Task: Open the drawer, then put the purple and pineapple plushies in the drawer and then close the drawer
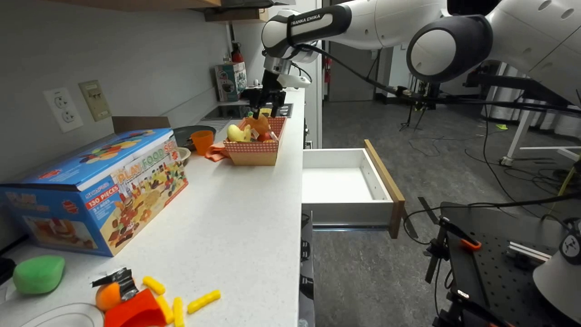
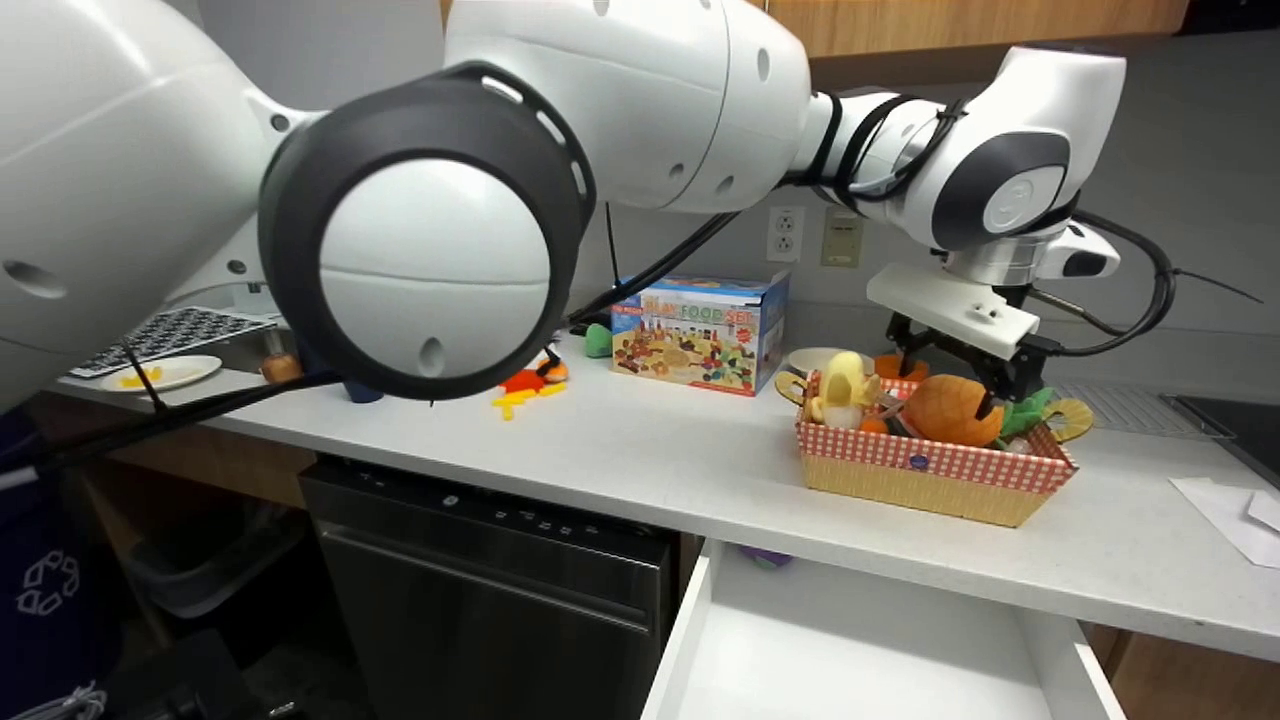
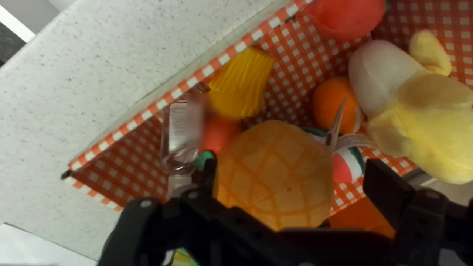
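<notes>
The drawer [image 2: 870, 645] stands open, below and nearer than the checked basket [image 2: 900, 480]. The gripper [image 3: 292, 168], spread wide and empty, straddles the pineapple toy [image 3: 273, 177] there; its far finger [image 3: 386, 188] seems to hang over the rim, so closing could pinch that and drag the basket. A purple toy [image 2: 766, 557] shows at the drawer's far left.

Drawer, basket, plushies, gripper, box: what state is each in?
Drawer: open.
Basket: upright, open on top.
Pineapple plushie: in the basket, not gripped.
Purple plushie: in the drawer, mostly hidden by the counter.
Gripper: open, straddling the pineapple plushie.
Play food box: upright, one flap raised.
</notes>
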